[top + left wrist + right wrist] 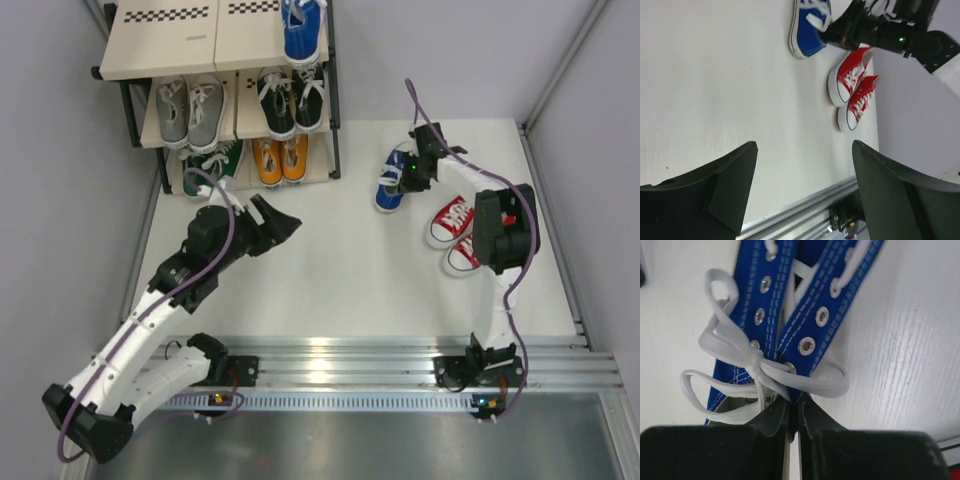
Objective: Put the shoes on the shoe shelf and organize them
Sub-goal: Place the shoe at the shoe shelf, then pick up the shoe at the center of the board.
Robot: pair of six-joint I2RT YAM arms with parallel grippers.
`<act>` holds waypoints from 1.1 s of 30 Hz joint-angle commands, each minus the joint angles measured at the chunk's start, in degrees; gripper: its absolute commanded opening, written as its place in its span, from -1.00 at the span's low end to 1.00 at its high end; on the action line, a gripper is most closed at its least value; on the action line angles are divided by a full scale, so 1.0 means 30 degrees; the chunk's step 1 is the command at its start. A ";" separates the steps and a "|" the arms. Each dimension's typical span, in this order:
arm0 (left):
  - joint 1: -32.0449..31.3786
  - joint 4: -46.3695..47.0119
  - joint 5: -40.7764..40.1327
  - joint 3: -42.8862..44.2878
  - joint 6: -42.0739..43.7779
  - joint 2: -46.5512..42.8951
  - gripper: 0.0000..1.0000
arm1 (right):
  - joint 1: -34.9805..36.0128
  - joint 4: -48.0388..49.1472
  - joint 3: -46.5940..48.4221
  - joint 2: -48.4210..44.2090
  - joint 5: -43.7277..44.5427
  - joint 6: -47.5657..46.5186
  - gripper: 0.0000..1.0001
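Right of centre on the table (340,280), the right claw (794,412) pinches a blue shoe (388,190) while the left claw (278,222) gapes empty, a red pair (452,222) unshelved, the upper-left shelf (160,45) mostly filled.

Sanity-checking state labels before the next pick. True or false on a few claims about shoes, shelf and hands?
1. The right hand is closed on the loose blue shoe. True.
2. The left hand holds a red shoe. False: it is open and empty; the red pair lies on the table.
3. A second blue shoe sits on the top board of the shoe shelf. True.
4. The orange shoes are on the table. False: the orange pair is on the bottom board.
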 commanded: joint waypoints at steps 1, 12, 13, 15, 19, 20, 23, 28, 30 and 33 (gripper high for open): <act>-0.0537 0.2370 0.2181 -0.0634 -0.2244 0.1705 0.64 | -0.0469 0.2286 -0.1740 -0.2651 -0.1648 -0.0296 -1.00; -0.4315 1.0456 0.0482 -0.1225 -0.4094 0.7325 0.72 | -0.1759 0.0858 -0.9304 -1.2354 -1.2136 -0.6799 -1.00; -0.4493 1.0895 0.0568 -0.1077 -0.3946 0.7740 0.73 | -0.1759 0.0824 -1.0092 -1.3491 -1.3100 -0.6830 -1.00; -0.4873 1.1190 0.0831 -0.0610 -0.3683 0.8879 0.73 | -0.1672 0.1027 -1.1235 -1.5046 -1.3722 -0.6101 -1.00; -0.5548 1.2857 0.1767 -0.0489 -0.3594 1.0027 0.75 | -0.0972 0.1496 -1.2440 -1.6898 -1.5158 -0.5512 -1.00; -0.5782 1.3703 0.1944 -0.0490 -0.3593 1.0145 0.75 | -0.0765 0.1788 -1.2676 -1.7220 -1.5248 -0.4729 -1.00; -0.6105 1.4472 0.2616 -0.0256 -0.3623 1.0468 0.75 | 0.0143 0.2813 -1.3263 -1.8218 -1.5132 -0.4109 -1.00; -0.6341 1.4503 0.2299 -0.0808 -0.3592 0.9826 0.64 | 0.1139 0.3636 -1.3148 -1.8337 -1.5365 -0.3316 -1.00; -0.6341 1.4764 0.1802 -0.1278 -0.3739 0.9357 0.41 | 0.1258 0.3871 -1.2885 -1.8308 -1.5687 -0.3286 -1.00; -0.6341 1.5232 0.1332 -0.2099 -0.4003 0.8799 -0.10 | 0.1726 0.3842 -1.2592 -1.8308 -1.5951 -0.3431 -1.00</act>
